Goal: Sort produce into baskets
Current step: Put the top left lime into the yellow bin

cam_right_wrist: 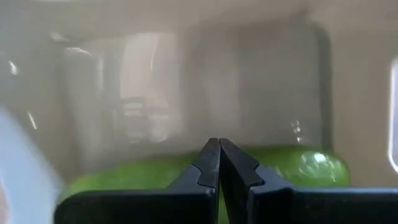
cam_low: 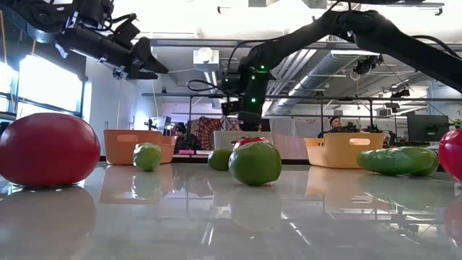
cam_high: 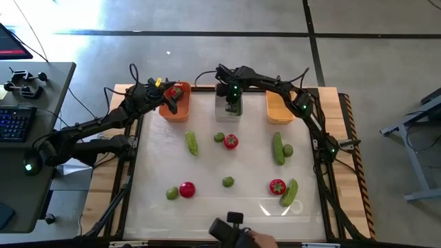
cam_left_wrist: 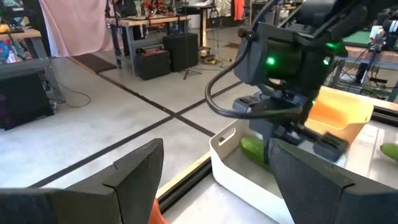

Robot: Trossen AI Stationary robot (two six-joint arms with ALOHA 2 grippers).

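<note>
My left gripper [cam_left_wrist: 214, 186] is open and empty above the orange-red basket [cam_high: 167, 111], which holds a tomato [cam_high: 177, 90]. My right gripper [cam_right_wrist: 218, 163] is shut, pointing down into the pale grey basket [cam_high: 222, 110]. A cucumber [cam_right_wrist: 298, 167] lies on that basket's floor just past the fingertips; it also shows in the left wrist view [cam_left_wrist: 252, 148]. The yellow-orange basket [cam_high: 278, 109] stands to the right. Tomatoes [cam_high: 231, 142], cucumbers [cam_high: 278, 148] and limes [cam_high: 228, 182] lie loose on the table. My right gripper's shut fingertips [cam_right_wrist: 208, 158] come from above at the cucumber's upper side [cam_right_wrist: 273, 163], across its length. I cannot tell whether they touch it. The cucumber lies flat on the grey basket's floor.
Loose on the white tabletop: a tomato [cam_high: 191, 142] and lime [cam_high: 219, 137] in the middle, a tomato [cam_high: 187, 189] and lime [cam_high: 171, 194] near left, a tomato [cam_high: 277, 186] and cucumber [cam_high: 289, 192] near right. A camera and a person's hand [cam_high: 265, 241] are at the near edge.
</note>
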